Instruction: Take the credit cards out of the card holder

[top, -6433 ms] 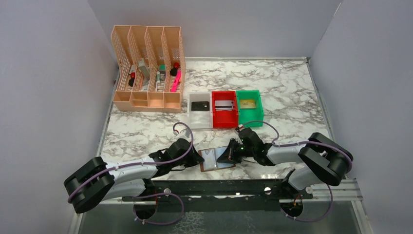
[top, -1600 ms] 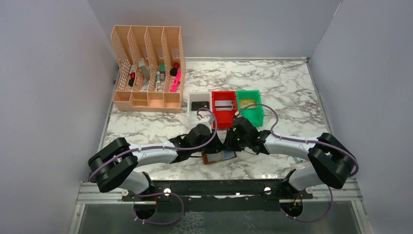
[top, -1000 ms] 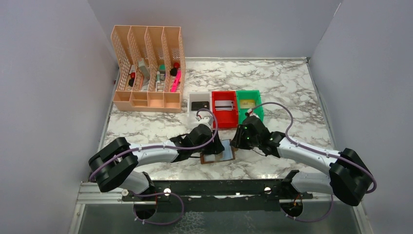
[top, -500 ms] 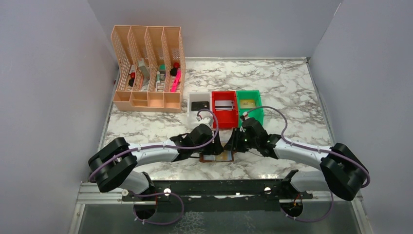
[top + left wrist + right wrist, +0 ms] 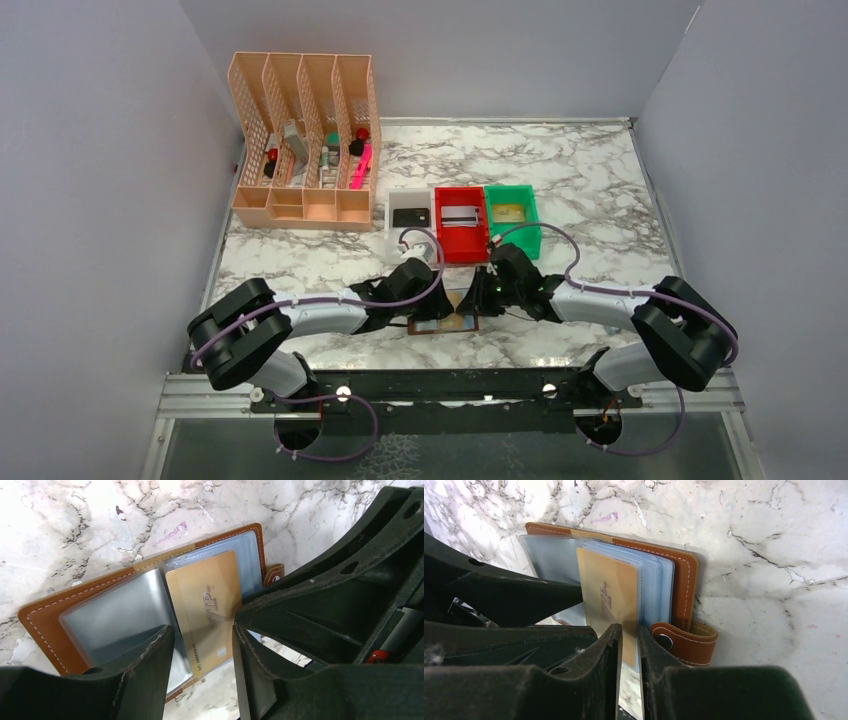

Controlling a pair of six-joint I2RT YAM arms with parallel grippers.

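The card holder [image 5: 685, 580] lies open on the marble table [image 5: 600, 180], near the front edge. The right gripper [image 5: 630, 635] is pinched narrow on the gold card [image 5: 606, 592], which lies on the holder's pale pockets. The left gripper [image 5: 202, 632] is about half open over the holder.

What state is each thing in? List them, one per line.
card holder: open, lying flat.
snap tab: unfastened.
gold VIP card: partly out of its pocket.
right gripper: closing on gold VIP card.
left gripper: open, over the card holder.
white bin: holds black card.
red bin: holds silvery-white card.
green bin: holds another gold card.
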